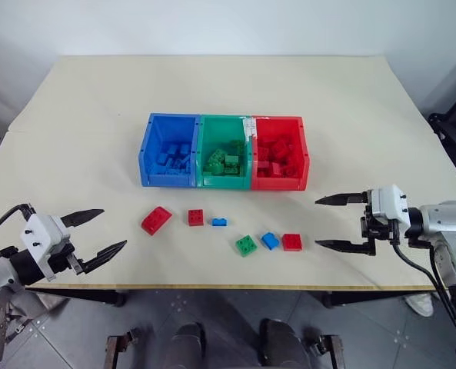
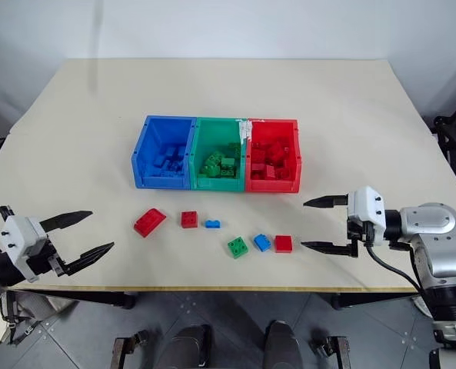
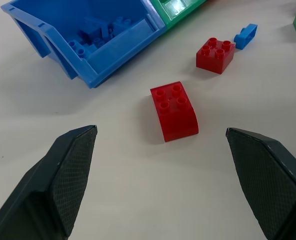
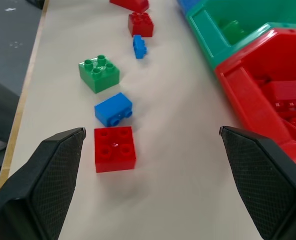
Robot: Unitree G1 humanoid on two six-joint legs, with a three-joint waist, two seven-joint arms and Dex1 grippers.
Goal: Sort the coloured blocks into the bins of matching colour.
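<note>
Three joined bins stand mid-table: blue bin, green bin, red bin, each holding several blocks of its own colour. In front of them lie loose blocks: a curved red block, a square red block, a small blue block, a green block, a blue block and a red block. My left gripper hovers open at the near left, facing the curved red block. At the near right my right gripper is open, with the red block just beyond one fingertip.
The table's front edge runs just below the loose blocks. Bare cream tabletop stretches behind and to both sides of the bins. Dark objects stand off the table at the far right.
</note>
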